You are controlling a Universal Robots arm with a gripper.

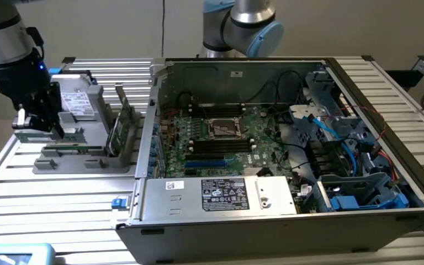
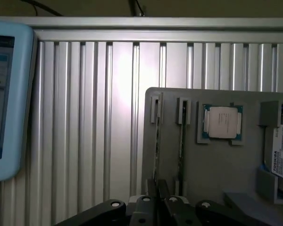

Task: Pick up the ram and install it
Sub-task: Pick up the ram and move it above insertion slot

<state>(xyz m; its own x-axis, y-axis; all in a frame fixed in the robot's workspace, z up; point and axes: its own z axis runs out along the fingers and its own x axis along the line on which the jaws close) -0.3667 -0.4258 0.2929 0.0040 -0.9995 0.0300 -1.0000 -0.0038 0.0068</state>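
Open computer case [image 1: 271, 237] on slatted table [image 1: 50, 193]; processor chip [image 2: 221, 122] seated in grey tray [image 2: 212, 169].

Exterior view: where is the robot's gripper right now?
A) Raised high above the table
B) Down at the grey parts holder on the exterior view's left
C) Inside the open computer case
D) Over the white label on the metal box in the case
B: the gripper is low at the grey parts holder, which stands beside the open computer case, not inside it.
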